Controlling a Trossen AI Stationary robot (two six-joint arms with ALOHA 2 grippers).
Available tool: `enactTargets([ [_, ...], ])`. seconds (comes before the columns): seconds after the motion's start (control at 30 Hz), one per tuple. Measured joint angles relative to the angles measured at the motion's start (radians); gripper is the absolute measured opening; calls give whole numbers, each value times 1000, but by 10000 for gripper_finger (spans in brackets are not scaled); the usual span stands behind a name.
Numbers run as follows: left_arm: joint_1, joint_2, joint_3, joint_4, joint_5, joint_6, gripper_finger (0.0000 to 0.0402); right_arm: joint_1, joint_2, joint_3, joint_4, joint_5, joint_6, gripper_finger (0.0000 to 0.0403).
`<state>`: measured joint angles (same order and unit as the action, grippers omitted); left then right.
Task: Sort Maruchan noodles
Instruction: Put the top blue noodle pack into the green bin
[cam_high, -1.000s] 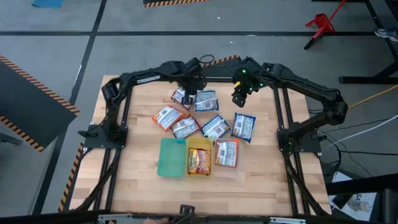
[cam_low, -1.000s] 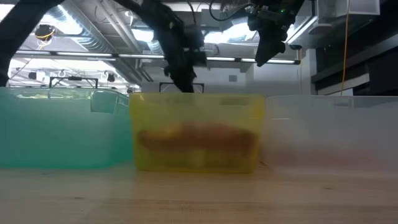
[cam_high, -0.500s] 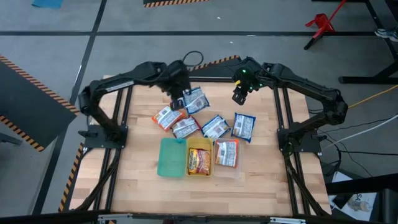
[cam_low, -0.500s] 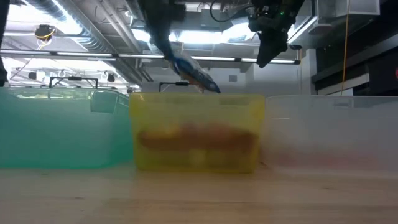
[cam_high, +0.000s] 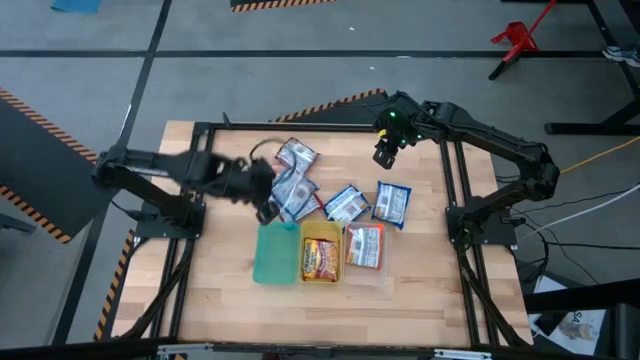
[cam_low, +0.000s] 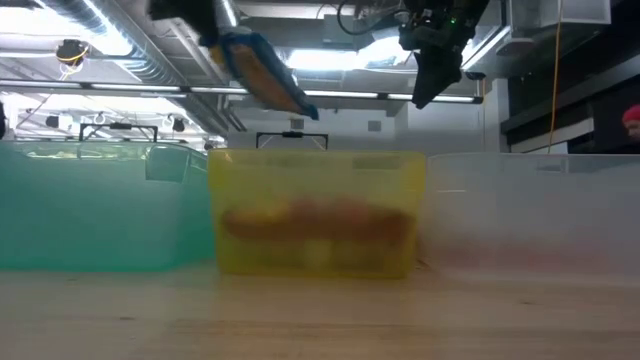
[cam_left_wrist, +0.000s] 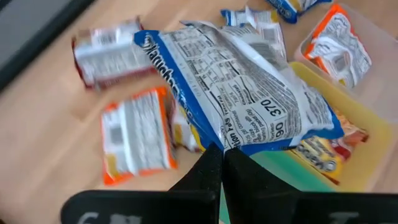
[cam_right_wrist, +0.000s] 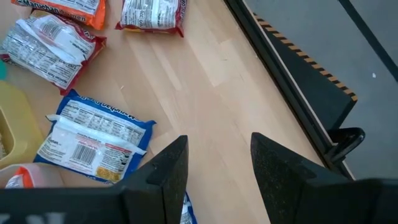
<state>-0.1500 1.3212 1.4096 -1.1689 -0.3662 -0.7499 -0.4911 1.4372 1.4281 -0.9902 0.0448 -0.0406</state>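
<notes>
Wooden worktop (cam_high: 225, 290) at frame centre carries scattered ramen packets. Left hand (cam_high: 268, 207) is clamped on a blue-and-white packet (cam_left_wrist: 239, 102), raised above the green tray (cam_high: 275, 253). Right hand (cam_high: 384, 156), fingers apart, hovers empty at upper right.

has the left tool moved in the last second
Yes. The left tool, shut on a blue-and-white plastic noodle packet, came from the table's far edge toward the green plastic tray.
</notes>
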Motion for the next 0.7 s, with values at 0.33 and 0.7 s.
enactTargets([
  [0.33, -317, 10, -169, 116, -131, -492, 0, 0, 0, 0, 1, 0, -28, 160],
  [0.7, -521, 15, -289, 138, -236, -921, 0, 0, 0, 0, 52, 0, -29, 160],
])
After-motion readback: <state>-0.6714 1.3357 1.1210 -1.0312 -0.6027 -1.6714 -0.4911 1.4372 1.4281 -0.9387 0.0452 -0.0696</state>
